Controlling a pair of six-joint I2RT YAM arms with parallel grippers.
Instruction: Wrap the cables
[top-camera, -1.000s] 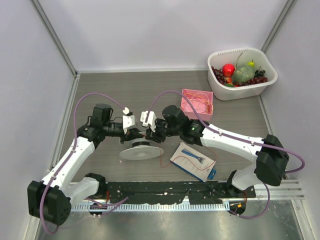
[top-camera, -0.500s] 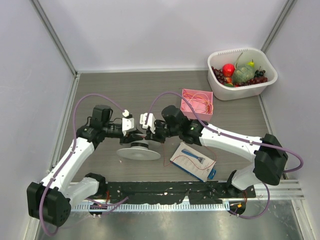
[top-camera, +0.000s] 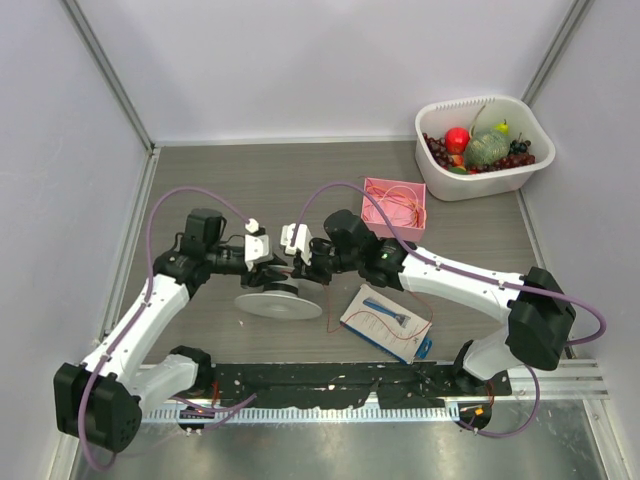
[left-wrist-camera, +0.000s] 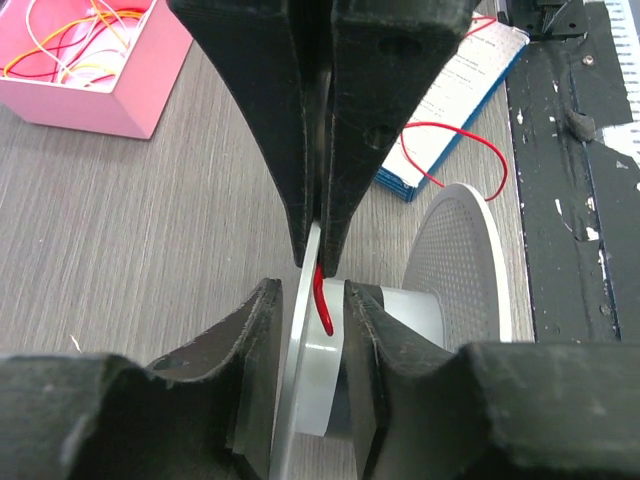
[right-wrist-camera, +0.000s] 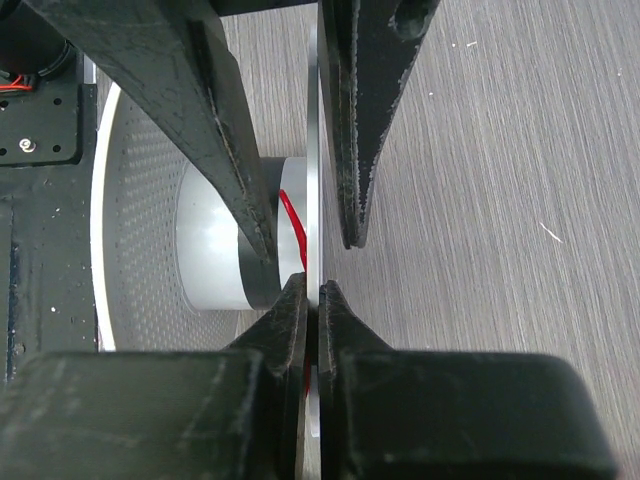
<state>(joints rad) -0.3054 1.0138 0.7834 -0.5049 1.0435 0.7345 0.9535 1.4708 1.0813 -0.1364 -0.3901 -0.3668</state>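
On the left, the left gripper is set at the spool. Its jaws are parted only narrowly, astride the thin edge of the upper flange, and nothing is clamped between them. The red wire is seen in that gap, just beside the flange. Its short visible stretch is aligned with the gripper's own length, running from tip toward wrist.

Facing it tip to tip, the right gripper is closed tight, and the wire is pinched at its tips. Whether the flange edge is nipped as well cannot be told. One turn of wire is laid slantwise across the grey hub.

From the spool a strand is draped toward the near edge of the table, then curved right across the booklet. Farther right a pink box holding coloured loops is placed, and beyond it a white tub of fruit.
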